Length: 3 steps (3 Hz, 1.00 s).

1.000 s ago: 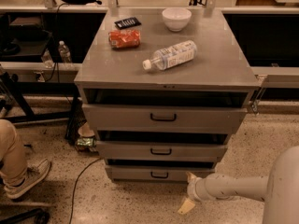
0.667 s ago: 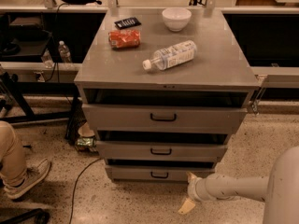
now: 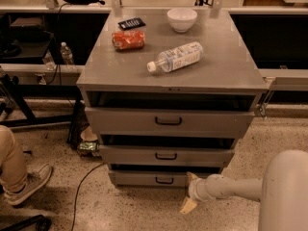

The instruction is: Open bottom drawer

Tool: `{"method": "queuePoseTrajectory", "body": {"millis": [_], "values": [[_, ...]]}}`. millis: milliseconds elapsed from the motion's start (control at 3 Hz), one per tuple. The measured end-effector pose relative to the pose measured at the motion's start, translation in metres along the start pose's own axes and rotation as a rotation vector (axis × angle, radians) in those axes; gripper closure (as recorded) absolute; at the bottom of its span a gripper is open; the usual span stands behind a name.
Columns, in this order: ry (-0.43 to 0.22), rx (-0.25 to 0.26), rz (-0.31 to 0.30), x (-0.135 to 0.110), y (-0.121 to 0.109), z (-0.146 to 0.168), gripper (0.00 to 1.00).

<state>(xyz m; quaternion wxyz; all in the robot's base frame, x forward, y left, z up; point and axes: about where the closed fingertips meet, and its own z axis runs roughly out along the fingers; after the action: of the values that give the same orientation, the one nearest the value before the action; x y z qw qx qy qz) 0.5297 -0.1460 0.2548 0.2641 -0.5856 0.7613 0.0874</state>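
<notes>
The robot's claw [image 3: 189, 191] hangs low, fingers [image 3: 187, 206] spread and gripping nothing; the bottom drawer [image 3: 137, 178] sits just ahead of it, black handle [image 3: 164, 180] untouched.

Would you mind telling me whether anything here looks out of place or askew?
The water bottle lies on its side on the cabinet top, not upright. The gripper sits low near the floor, right of the handle of the bottom drawer, not on it.

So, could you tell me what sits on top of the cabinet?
A white bowl, a black object, an orange-red can and a toppled bottle. Anything beneath them is covered. The gripper hangs beside the bottom drawer.
</notes>
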Motion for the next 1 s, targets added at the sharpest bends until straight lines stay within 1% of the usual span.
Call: {"method": "queuePoseTrajectory", "body": {"millis": [333, 1000], "values": [[-0.006, 0.016, -0.014, 0.003, -0.013, 0.019, 0.00], [-0.042, 0.049, -0.051, 0.000, -0.040, 0.059, 0.00]]}}
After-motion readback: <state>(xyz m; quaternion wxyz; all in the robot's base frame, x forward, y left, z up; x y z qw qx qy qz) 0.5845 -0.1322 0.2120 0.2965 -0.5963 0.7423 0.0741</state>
